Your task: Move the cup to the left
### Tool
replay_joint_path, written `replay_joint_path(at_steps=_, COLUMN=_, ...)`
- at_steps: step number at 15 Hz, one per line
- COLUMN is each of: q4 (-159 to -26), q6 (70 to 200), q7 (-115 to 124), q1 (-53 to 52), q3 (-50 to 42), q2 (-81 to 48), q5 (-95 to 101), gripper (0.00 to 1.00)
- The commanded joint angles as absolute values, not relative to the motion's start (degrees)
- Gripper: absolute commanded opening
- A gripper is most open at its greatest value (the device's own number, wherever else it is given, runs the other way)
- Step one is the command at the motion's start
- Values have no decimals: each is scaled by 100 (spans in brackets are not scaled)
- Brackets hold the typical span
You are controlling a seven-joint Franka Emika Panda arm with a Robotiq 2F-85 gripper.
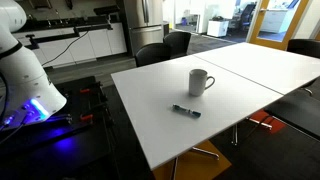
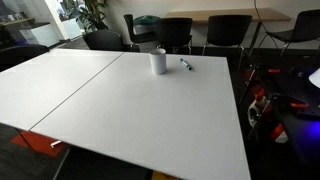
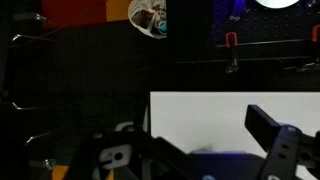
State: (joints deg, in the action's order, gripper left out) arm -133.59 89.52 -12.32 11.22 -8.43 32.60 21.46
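The cup (image 1: 200,82) is a small white mug with a loop handle. It stands upright near the middle of the white table (image 1: 250,70) and also shows in an exterior view (image 2: 158,61) near the far table edge. A dark blue marker pen (image 1: 186,110) lies beside it, apart from it (image 2: 186,65). My gripper (image 3: 190,150) shows only in the wrist view. Its fingers are spread wide with nothing between them. It hangs off the table, facing the table's edge (image 3: 200,110). The cup is not in the wrist view.
The white robot body (image 1: 25,70) stands beside the table over a blue-lit base (image 1: 40,112). Black chairs (image 1: 165,47) (image 2: 180,30) line the far sides. A second white table (image 1: 275,55) abuts the first. Red clamps (image 3: 230,42) show beyond the gripper.
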Motion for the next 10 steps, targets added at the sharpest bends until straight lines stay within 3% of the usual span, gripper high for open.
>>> replay_joint_path(at_steps=1, q4=-13345, q6=8918, q7=-1183, q1=991, q3=-942, q2=3266, q5=2188, gripper=100)
replay_joint_path(at_steps=10, q4=-13382, q6=9146, q7=-1211, q1=852, q3=-928, q2=3276, q5=2127, gripper=100)
